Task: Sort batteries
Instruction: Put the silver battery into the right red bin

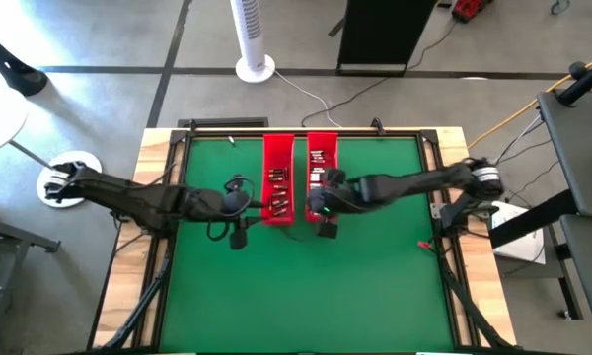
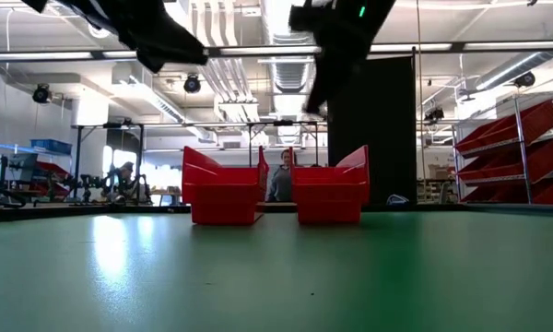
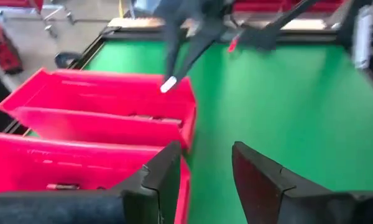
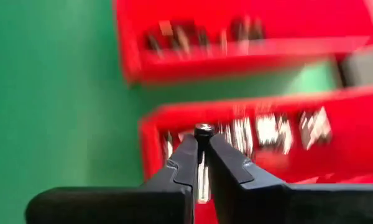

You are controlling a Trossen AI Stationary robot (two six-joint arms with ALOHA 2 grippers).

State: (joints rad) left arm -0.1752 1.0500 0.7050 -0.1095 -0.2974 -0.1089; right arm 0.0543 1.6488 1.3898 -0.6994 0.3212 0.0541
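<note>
Green matting fills the foreground of your low view and covers the whole table, which is the biggest thing you have in front of you. Take the left red tray as your landmark: it lies lengthwise near the table's far edge, and the right red tray sits just beside it, parallel, with a narrow strip of green between them.

Your left arm reaches in from the table's left side, and the left gripper hangs at the near end of the left red tray, above its rim; its jaws stand apart with a clear gap and nothing between them. Your right arm comes in from the right, and the right gripper hovers over the near end of the right red tray, on the side of it nearest your landmark. Its jaws are pinched on one battery, held upright with the silvery cap showing above the fingertips.

More batteries lie scattered along the floor of the left red tray, and you can see others in the tray beside it.

Beyond the table, behind the landmark, a person sits in the room.
</note>
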